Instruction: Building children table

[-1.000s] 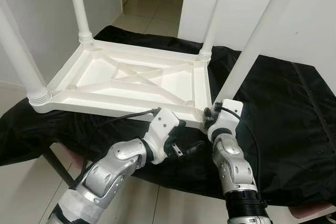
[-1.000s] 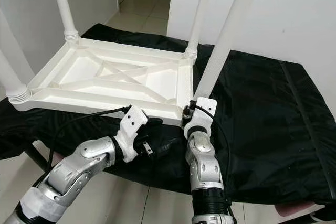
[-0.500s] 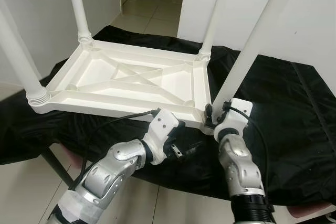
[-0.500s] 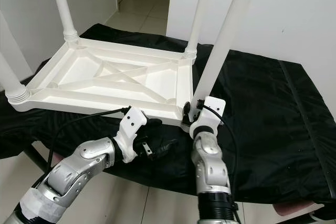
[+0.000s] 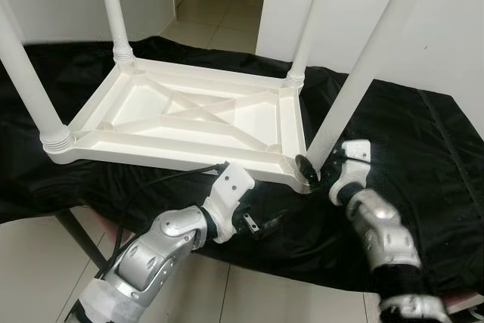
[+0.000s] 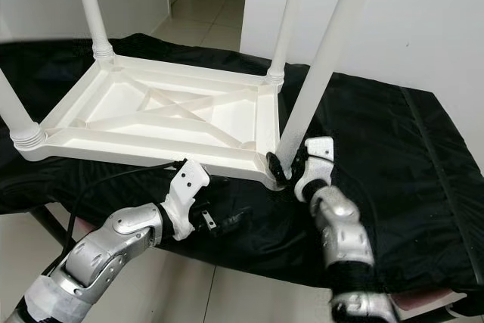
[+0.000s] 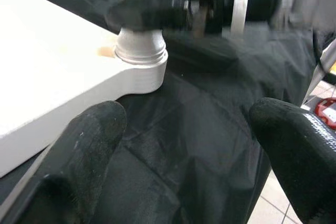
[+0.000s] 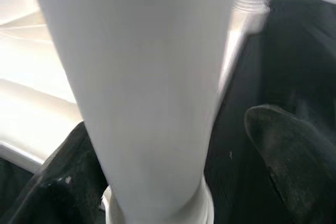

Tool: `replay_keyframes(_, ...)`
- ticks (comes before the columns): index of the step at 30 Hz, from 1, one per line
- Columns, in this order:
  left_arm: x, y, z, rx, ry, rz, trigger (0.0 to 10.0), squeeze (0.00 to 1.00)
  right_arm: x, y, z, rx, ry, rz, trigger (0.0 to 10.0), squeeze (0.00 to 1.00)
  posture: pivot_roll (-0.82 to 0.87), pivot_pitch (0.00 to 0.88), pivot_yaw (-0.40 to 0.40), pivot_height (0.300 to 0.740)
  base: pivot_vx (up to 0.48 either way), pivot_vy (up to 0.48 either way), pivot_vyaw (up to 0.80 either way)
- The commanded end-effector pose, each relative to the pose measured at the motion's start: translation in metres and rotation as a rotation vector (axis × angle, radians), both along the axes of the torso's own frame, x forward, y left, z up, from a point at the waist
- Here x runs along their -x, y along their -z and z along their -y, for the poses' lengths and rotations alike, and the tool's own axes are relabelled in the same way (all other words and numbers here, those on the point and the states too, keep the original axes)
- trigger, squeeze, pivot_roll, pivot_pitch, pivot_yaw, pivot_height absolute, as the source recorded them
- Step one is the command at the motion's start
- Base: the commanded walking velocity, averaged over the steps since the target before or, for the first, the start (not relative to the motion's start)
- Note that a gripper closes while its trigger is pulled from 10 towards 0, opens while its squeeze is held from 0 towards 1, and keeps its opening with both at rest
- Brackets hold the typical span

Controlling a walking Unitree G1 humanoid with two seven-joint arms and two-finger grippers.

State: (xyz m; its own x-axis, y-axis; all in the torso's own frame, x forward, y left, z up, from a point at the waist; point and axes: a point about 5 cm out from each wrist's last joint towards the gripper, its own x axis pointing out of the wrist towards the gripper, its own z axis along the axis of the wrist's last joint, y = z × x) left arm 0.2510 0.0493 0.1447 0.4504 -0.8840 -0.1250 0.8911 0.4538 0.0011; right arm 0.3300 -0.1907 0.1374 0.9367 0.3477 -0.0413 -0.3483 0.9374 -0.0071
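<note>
R claw (image 5: 308, 168) straddles near table leg (image 5: 349, 90) at base, w/ gaps.

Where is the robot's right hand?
In the left eye view the right gripper is on the right, at the near right corner of the upside-down table, its fingers around the bottom of the leg there.

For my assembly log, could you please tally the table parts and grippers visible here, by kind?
White table legs: 4 (far left, far right, near left, near right)
White tabletop, upside down: 1
Grippers: 2 (left gripper, right gripper at the near right leg's base)
Black cloth: 1
Total: 8
</note>
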Motion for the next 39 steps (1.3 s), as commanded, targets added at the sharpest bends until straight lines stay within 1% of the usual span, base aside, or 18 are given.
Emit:
replay_keyframes(1,0.004,0.0,0.002,-0.012,0.085,0.0,10.0,0.0,-0.005,-0.004,0.003,0.031,-0.097,0.005,10.0,0.0,0.02,0.0,-0.105,0.74,0.0,0.0,0.0)
replay_keyframes(5,0.003,0.0,0.002,-0.012,0.083,0.003,10.0,0.0,-0.009,-0.004,0.002,0.059,-0.172,-0.01,10.0,0.0,0.03,0.0,-0.106,0.74,0.0,0.0,0.0)
replay_keyframes(7,0.003,-0.001,0.001,-0.014,0.079,0.008,10.0,0.0,-0.013,-0.002,-0.001,0.086,-0.261,-0.039,10.0,0.0,0.03,0.0,-0.107,0.74,0.0,0.0,0.0)
replay_keyframes(9,0.003,-0.001,0.001,-0.014,0.079,0.008,10.0,0.0,-0.013,-0.002,-0.001,0.086,-0.261,-0.039,10.0,0.0,0.03,0.0,-0.107,0.74,0.0,0.0,0.0)
replay_keyframes(10,0.002,-0.002,0.001,-0.013,0.076,0.01,10.0,0.0,-0.015,0.001,-0.004,0.103,-0.316,-0.059,10.0,0.0,0.04,0.0,-0.108,0.74,0.0,0.0,0.0)
replay_keyframes(11,0.002,-0.002,0.001,-0.013,0.076,0.01,10.0,0.0,-0.015,0.001,-0.004,0.103,-0.316,-0.059,10.0,0.0,0.04,0.0,-0.108,0.74,0.0,0.0,0.0)
replay_keyframes(12,0.002,-0.002,0.001,-0.011,0.074,0.013,10.0,0.0,-0.016,0.004,-0.007,0.124,-0.355,-0.078,10.0,0.0,0.04,0.0,-0.11,0.74,0.0,0.0,0.0)
replay_keyframes(13,0.002,-0.003,0.001,-0.009,0.071,0.015,10.0,0.0,-0.017,0.007,-0.009,0.144,-0.395,-0.099,4.9,0.0,0.04,0.0,-0.112,0.74,0.0,0.0,0.0)
replay_keyframes(14,0.002,-0.003,0.001,-0.009,0.071,0.015,10.0,0.0,-0.017,0.007,-0.009,0.144,-0.395,-0.099,4.9,0.0,0.04,0.0,-0.112,0.74,0.0,0.0,0.0)
replay_keyframes(15,0.001,-0.004,0.002,-0.007,0.067,0.018,10.0,0.0,-0.019,0.01,-0.01,0.163,-0.428,-0.118,4.5,0.0,0.04,0.0,-0.112,0.74,0.0,0.0,0.0)
replay_keyframes(17,0.001,-0.004,0.002,-0.007,0.067,0.018,10.0,0.0,-0.019,0.01,-0.01,0.163,-0.428,-0.118,4.5,0.0,0.04,0.0,-0.112,0.74,0.0,0.0,0.0)
replay_keyframes(18,0.001,-0.004,0.002,-0.006,0.066,0.02,10.0,0.0,-0.02,0.011,-0.008,0.168,-0.435,-0.126,0.0,0.0,0.05,0.0,-0.113,0.74,0.0,0.0,0.0)
replay_keyframes(26,0.002,-0.005,0.001,-0.002,0.055,0.02,10.0,0.0,-0.021,0.015,0.0,0.168,-0.439,-0.159,0.0,0.0,0.05,0.0,-0.118,0.74,0.0,0.0,0.0)
replay_keyframes(32,0.002,-0.005,0.001,0.002,0.053,0.019,10.0,0.0,-0.019,0.02,0.007,0.19,-0.399,-0.174,0.0,0.0,0.05,0.0,-0.117,0.74,0.0,0.0,0.0)
replay_keyframes(33,0.001,-0.005,0.001,0.002,0.052,0.019,10.0,0.0,-0.019,0.021,0.008,0.194,-0.363,-0.177,10.0,0.0,0.05,0.0,-0.115,0.74,0.0,0.0,0.0)
replay_keyframes(36,0.001,-0.006,0.001,0.004,0.052,0.018,10.0,0.0,-0.02,0.022,0.01,0.191,-0.325,-0.174,10.0,0.0,0.04,0.0,-0.111,0.74,0.0,0.0,0.0)
replay_keyframes(37,0.0,-0.006,0.002,0.004,0.054,0.018,10.0,0.0,-0.021,0.021,0.011,0.2,-0.273,-0.155,10.0,0.0,0.04,0.0,-0.105,0.74,0.0,0.0,0.0)
replay_keyframes(39,0.0,-0.006,0.002,0.005,0.056,0.019,10.0,0.0,-0.023,0.02,0.012,0.213,-0.225,-0.129,10.0,0.0,0.03,0.0,-0.101,0.74,0.0,0.0,0.0)
